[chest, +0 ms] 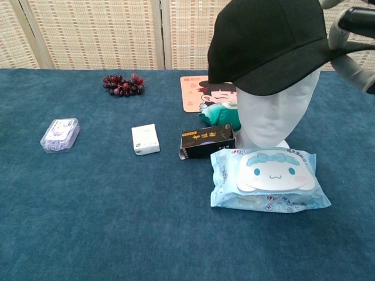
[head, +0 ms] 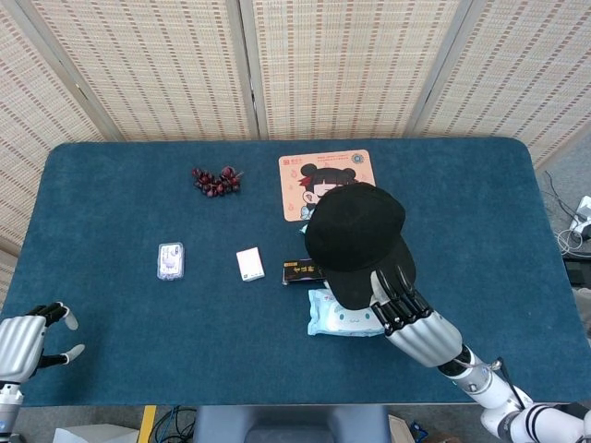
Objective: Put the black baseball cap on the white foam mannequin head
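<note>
Right hand (head: 399,297) of mine holds the brim of the cap (head: 356,231), fingers laid over it. My cap sits on the foam head (chest: 278,114), low over the eyes. I think I should seat it level before letting go slowly. My left hand (head: 23,340) rests apart, fingers spread, holding nothing.

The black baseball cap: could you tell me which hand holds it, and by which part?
The right hand holds the black baseball cap by its brim; the left hand holds nothing.
</note>
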You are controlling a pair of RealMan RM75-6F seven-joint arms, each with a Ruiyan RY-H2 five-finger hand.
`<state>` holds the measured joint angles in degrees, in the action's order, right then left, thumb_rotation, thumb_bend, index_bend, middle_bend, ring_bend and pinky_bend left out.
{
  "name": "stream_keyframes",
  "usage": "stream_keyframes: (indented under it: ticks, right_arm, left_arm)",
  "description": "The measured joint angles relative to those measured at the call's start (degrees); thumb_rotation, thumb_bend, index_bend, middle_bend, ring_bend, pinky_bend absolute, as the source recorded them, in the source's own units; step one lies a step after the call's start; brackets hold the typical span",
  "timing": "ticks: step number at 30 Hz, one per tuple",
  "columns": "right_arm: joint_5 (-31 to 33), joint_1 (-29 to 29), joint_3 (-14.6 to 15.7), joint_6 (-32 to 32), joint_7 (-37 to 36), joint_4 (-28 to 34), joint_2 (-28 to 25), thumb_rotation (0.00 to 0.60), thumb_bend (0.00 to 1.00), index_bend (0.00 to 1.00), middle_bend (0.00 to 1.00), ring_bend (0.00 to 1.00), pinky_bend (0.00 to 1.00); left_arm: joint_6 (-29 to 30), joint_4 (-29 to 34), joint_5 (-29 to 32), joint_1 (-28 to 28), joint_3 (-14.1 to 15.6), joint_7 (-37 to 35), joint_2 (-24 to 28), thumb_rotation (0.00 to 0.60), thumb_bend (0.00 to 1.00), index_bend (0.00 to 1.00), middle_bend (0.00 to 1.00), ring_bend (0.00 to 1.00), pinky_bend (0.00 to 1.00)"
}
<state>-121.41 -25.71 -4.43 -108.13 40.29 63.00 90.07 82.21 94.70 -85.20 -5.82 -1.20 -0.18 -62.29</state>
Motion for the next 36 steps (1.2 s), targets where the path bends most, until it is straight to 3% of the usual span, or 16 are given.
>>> stream_keyframes:
  ticks: [15, 36]
  right_arm:
    - [2.1, 2.4, 1.2, -0.9, -5.3, -5.8, 4.4, 0.6, 0.42, 0.77, 0.36, 0.13, 0.16]
    - [3.1, 5.3, 2.0, -4.7, -9.0, -8.2, 6.4, 0.6, 0.42, 0.77, 0.36, 0.13, 0.16]
  left_arm:
    - [-0.1, 0.3, 0.1, 0.0, 0.1, 0.1, 0.2, 0.6, 0.02, 0.55, 0.47, 0.43, 0.67]
    - [-0.5, 0.5, 0.2, 0.0, 0.3, 0.5, 0.2, 0.6, 0.02, 0.55, 0.47, 0.43, 0.67]
